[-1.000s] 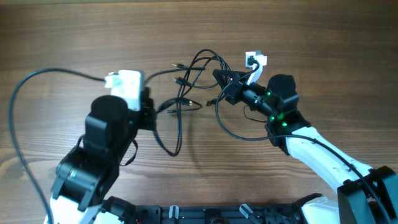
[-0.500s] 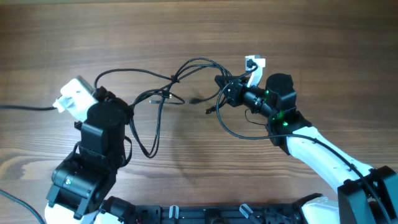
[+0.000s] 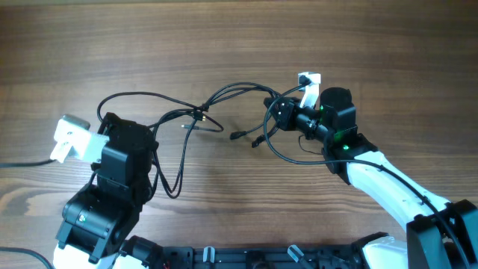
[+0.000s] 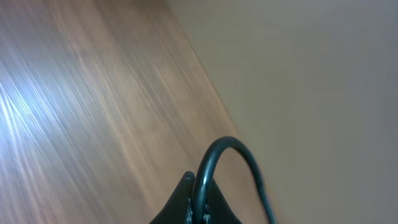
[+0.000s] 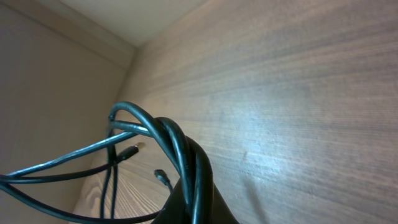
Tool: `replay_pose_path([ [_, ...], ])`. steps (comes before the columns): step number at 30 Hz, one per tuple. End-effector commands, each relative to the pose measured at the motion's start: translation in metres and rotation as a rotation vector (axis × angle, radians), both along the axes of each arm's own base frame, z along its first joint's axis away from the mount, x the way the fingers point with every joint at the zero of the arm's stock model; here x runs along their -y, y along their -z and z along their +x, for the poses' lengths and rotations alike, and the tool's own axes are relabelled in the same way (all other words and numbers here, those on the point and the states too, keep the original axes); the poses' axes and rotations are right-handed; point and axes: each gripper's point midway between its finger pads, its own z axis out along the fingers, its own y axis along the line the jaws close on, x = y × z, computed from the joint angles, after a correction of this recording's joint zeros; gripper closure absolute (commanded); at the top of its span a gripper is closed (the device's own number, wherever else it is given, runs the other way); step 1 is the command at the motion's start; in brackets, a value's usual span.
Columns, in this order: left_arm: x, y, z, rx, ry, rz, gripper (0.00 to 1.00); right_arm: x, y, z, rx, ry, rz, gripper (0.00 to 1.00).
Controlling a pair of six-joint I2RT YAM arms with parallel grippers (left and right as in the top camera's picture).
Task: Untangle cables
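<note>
Thin black cables [image 3: 196, 113] stretch in a tangle across the table between my two grippers, knotted near the middle, with one loop [image 3: 179, 168] hanging toward the front. Small plugs [image 3: 237, 136] lie loose right of the knot. My left gripper [image 3: 110, 119] is shut on one cable [image 4: 217, 162], which arches out of its fingertips. My right gripper [image 3: 275, 110] is shut on a bundle of cables [image 5: 186, 155]; several strands fan out to the left of it, and two plugs [image 5: 127, 151] show beyond.
A thicker black wire [image 3: 22, 161] from the left arm runs off the left edge. Another cable loop [image 3: 287, 157] curves under the right gripper. Dark hardware [image 3: 246, 258] lines the front edge of the wooden table [image 3: 224, 45].
My left gripper has pulled left and toward the front with its cable, stretching the tangle out wider. The right gripper has stayed nearly in place, holding its bundle.
</note>
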Motion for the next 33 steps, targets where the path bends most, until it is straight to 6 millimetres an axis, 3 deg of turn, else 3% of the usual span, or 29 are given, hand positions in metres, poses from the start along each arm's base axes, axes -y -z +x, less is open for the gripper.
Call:
replay_pose_path([
  [1,-0.001,-0.011,0.000,0.175,-0.124,-0.273,0.96,0.025,0.003,0.016,0.000,0.131,-0.040,0.96],
  [7,0.083,0.004,0.032,0.065,0.234,-0.534,0.96,0.025,0.001,0.017,0.008,0.131,-0.037,0.96],
  [9,0.097,0.012,0.039,0.025,0.279,-0.560,0.96,0.025,0.002,0.017,0.010,0.129,-0.041,0.96],
  [12,0.097,0.021,0.046,0.003,0.260,-0.547,0.96,0.026,0.005,0.016,0.006,0.123,-0.058,0.96],
  [15,0.083,0.020,0.048,0.022,0.204,-0.521,0.96,0.027,0.012,0.013,-0.003,0.114,-0.091,0.96],
  [19,0.042,0.025,0.043,0.032,0.037,-0.429,0.93,0.033,0.020,0.013,-0.030,0.145,-0.119,0.96],
  [23,-0.011,0.042,0.019,-0.040,-0.174,-0.302,0.88,0.034,0.020,0.013,-0.029,0.147,-0.120,0.96],
  [28,-0.053,0.058,-0.009,-0.133,-0.342,-0.243,0.79,0.034,0.020,0.013,-0.029,0.148,-0.120,0.96],
  [30,-0.062,0.061,-0.016,-0.154,-0.378,-0.243,0.77,0.034,0.020,0.013,-0.029,0.147,-0.120,0.96],
  [31,-0.064,0.064,-0.017,-0.170,-0.379,-0.256,0.71,0.034,0.020,0.013,-0.029,0.147,-0.120,0.96],
  [33,-0.059,0.067,-0.015,-0.204,-0.329,-0.254,0.66,0.034,0.020,0.013,-0.029,0.147,-0.120,0.96],
])
